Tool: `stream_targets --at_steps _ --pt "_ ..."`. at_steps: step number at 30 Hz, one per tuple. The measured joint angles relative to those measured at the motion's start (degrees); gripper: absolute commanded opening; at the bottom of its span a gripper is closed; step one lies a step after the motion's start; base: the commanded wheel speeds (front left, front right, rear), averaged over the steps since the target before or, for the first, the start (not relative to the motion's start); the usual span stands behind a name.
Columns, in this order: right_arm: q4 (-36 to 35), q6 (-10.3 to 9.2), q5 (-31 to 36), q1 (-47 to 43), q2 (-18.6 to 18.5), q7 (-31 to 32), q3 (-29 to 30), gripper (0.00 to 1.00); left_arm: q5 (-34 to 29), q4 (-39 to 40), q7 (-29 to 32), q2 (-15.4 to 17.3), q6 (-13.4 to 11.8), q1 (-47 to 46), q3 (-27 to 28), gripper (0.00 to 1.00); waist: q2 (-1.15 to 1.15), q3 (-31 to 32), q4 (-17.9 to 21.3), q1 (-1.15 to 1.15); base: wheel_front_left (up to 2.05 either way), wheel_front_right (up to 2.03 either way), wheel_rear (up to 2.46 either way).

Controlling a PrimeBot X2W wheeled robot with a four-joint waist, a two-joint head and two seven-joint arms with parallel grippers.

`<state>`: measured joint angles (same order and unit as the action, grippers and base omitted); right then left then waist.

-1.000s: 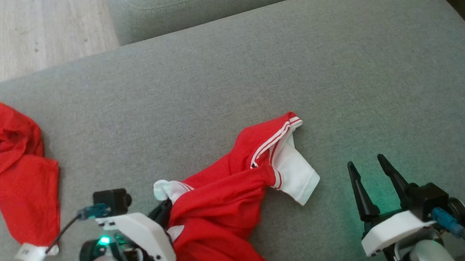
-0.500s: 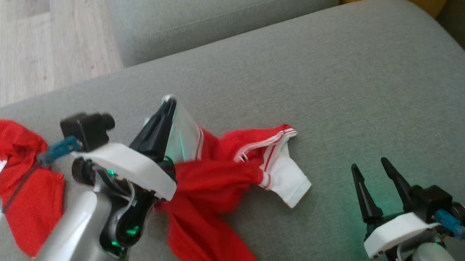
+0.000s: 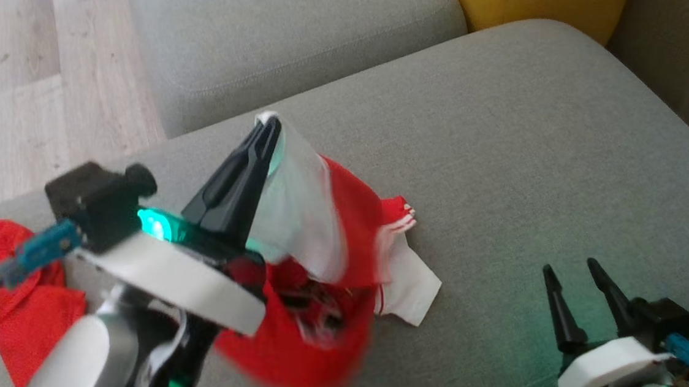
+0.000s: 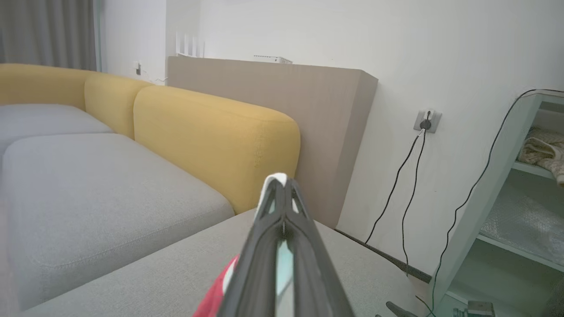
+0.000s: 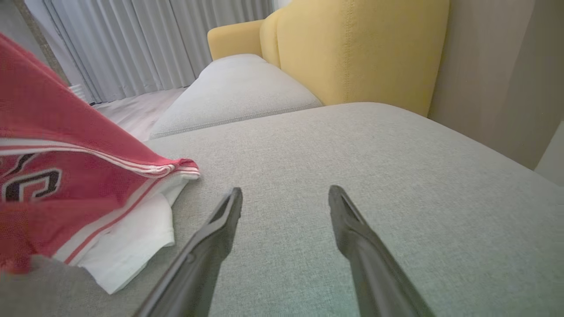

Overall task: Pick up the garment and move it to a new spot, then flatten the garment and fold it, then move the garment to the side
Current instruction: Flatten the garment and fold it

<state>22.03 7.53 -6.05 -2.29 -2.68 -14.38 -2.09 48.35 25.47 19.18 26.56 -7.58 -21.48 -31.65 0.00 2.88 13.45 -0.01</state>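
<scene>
The left end effector (image 3: 270, 127) is clamped shut on a white edge of the red-and-white mesh sports garment (image 3: 355, 217) and holds that edge up above the grey fabric sofa seat (image 3: 531, 142). The rest hangs below its fingertips, with the white sleeve (image 3: 411, 293) resting on the seat. The right end effector (image 3: 570, 267) sits low, well to the garment's right, fingers apart and gripping nothing. A second red mesh garment (image 3: 22, 311) lies at the seat's left edge.

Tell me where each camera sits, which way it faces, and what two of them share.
Head view: on the head, facing down at the grey cushion; left gripper shut on the red garment, right gripper open.
Left wrist view: on that wrist, facing past the shut gripper toward the yellow backrest.
Right wrist view: low over the cushion, along its open gripper.
Shared: head and right wrist views show the white sleeve.
</scene>
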Motion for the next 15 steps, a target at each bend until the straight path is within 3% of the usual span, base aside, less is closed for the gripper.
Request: stream_targets --at_steps 4,8,13,15 --pt "-0.21 0.00 0.00 -0.97 0.00 0.00 1.13 1.00 -0.64 3.47 0.49 0.74 -2.02 2.46 -0.04 0.00 0.00 0.93 -0.08 0.00 0.00 0.00 0.00" --pt "-0.66 0.00 0.00 -0.96 0.00 0.00 1.21 1.00 -0.97 1.63 0.30 1.59 -2.79 3.19 0.82 0.00 0.00 0.94 -0.35 0.00 0.00 0.00 0.00" --pt "-0.98 0.00 0.00 -0.75 0.00 0.00 0.67 1.00 -3.01 -7.26 -2.26 1.64 -2.96 0.97 2.82 0.00 0.00 -0.14 -0.25 0.00 0.00 0.00 0.00" --pt "-0.97 0.00 0.00 -0.42 0.00 0.00 -0.18 1.00 -4.33 -14.86 -3.83 1.12 -1.90 -3.75 3.42 0.00 0.00 -1.28 0.11 0.00 0.00 0.00 0.00"
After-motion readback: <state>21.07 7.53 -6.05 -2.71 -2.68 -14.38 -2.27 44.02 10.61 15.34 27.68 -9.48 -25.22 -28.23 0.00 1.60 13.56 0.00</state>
